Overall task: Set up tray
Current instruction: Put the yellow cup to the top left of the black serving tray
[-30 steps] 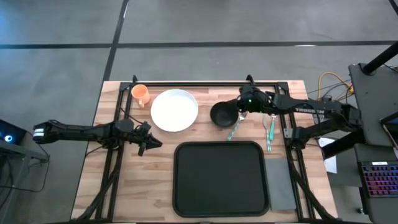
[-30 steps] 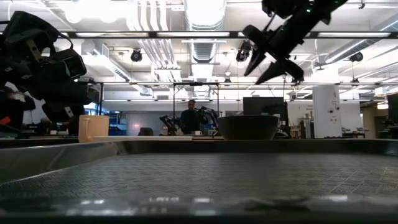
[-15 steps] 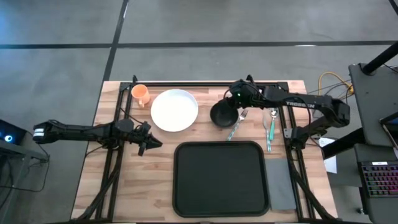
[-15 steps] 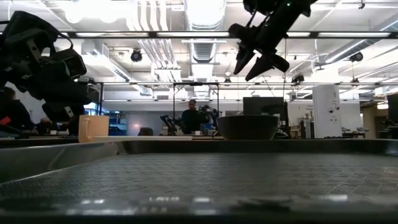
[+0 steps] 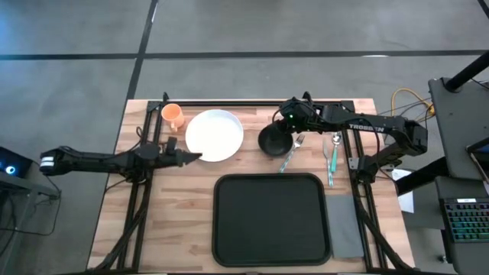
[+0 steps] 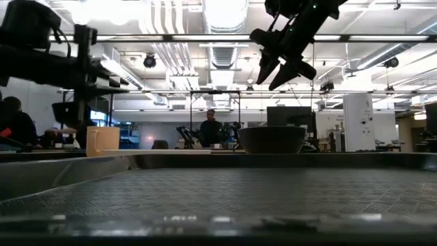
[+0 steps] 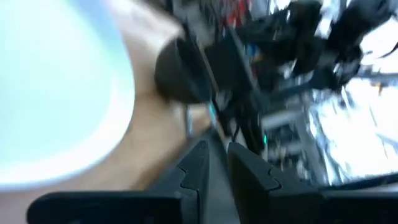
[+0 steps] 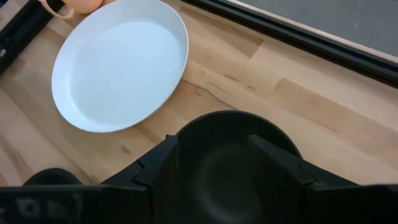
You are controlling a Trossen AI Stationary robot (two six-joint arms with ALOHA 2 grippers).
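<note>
The black tray (image 5: pixel 271 220) lies flat at the table's near middle, and its rim (image 6: pixel 205 160) fills the low view. Beyond it stand the white plate (image 5: pixel 215 135) and the black bowl (image 5: pixel 273 141). My right gripper (image 5: pixel 281 124) hangs open above the bowl (image 8: pixel 230 174), its fingers both over it and well clear (image 6: pixel 273 72). My left gripper (image 5: pixel 195 158) lies level, raised off the table, and points at the plate's near-left rim (image 7: pixel 56 93). Its fingers (image 7: pixel 217 171) are shut and hold nothing.
An orange cup (image 5: pixel 173 115) stands at the far left, beside the plate. A fork (image 5: pixel 289 156) and a spoon (image 5: pixel 331 162) lie to the right of the bowl. A narrow grey napkin (image 5: pixel 345 225) lies along the tray's right side. People stand in the room behind (image 6: pixel 210 130).
My right gripper moved left from beside the bowl until it was over it, staying high and open, then held still. My left gripper swung up and toward the far edge and turned level, so it now points at the plate's rim. No object moved.
</note>
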